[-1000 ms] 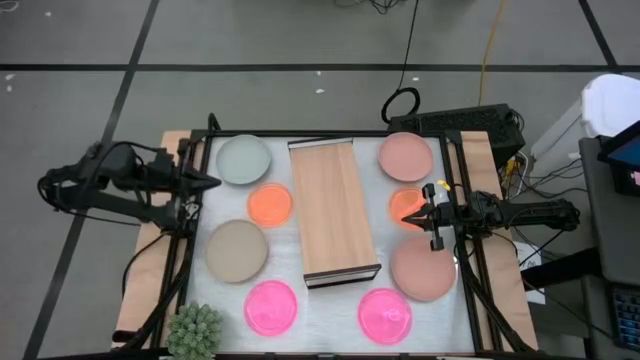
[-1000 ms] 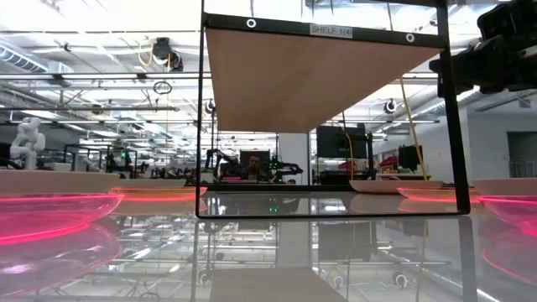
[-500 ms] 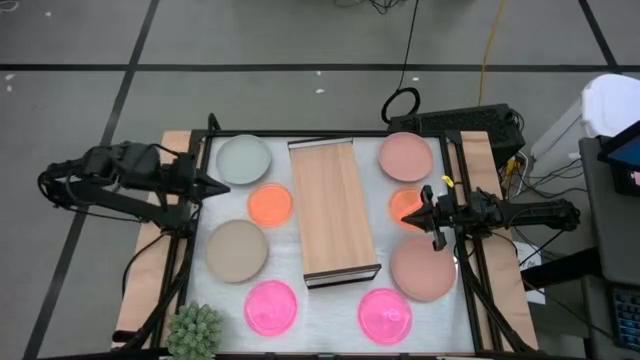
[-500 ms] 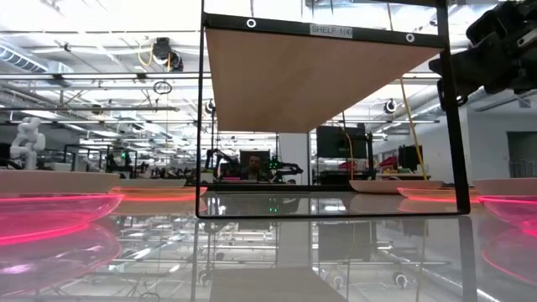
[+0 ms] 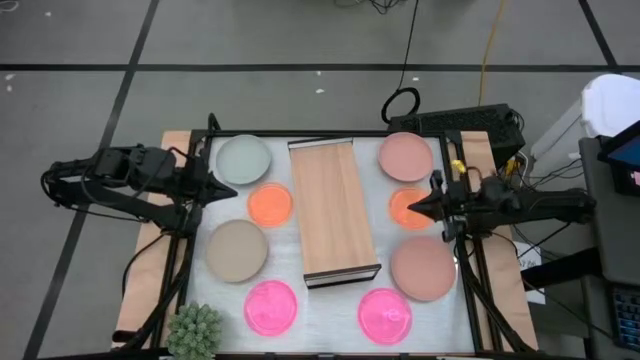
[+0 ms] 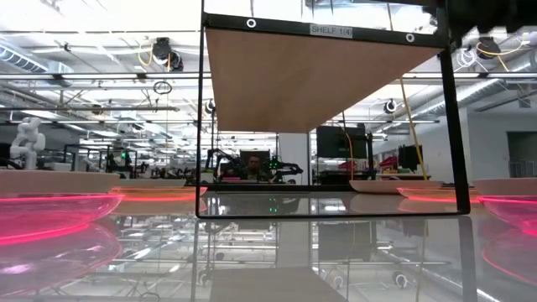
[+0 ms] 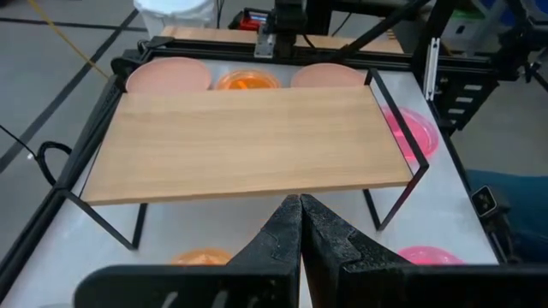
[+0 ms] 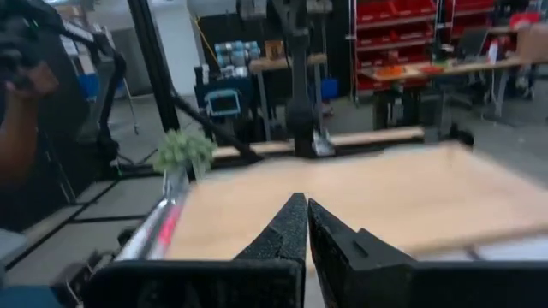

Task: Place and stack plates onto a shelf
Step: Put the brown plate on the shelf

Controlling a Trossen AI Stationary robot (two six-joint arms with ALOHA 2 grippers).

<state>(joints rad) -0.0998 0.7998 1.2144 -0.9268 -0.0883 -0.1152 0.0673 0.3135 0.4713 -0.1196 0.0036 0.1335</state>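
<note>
The light-wood shelf (image 5: 333,210) stands on thin dark legs in the table's middle, with nothing on its top (image 7: 248,141). Left of it lie the green-grey plate (image 5: 244,160), an orange plate (image 5: 270,204), the beige plate (image 5: 237,250) and a hot pink plate (image 5: 271,306). Right of it lie two salmon plates (image 5: 405,156) (image 5: 423,268), the second orange plate (image 5: 403,208) and the other hot pink plate (image 5: 385,315). My left gripper (image 5: 213,185) (image 7: 300,205) is shut beside the table's left edge, pointing at the shelf. My right gripper (image 5: 412,207) (image 8: 306,205) is shut, raised over the right orange plate.
A spiky green plant (image 5: 196,330) sits at the table's near left corner. Dark frame rails run along the left (image 5: 190,220) and right (image 5: 462,250) table edges. A person's arm (image 8: 21,128) shows in the room beyond the table.
My right gripper has risen, climbing to the top edge of the low view, and has shifted a little toward the table's far edge above the right orange plate. It stays shut. The plates and shelf have not moved.
</note>
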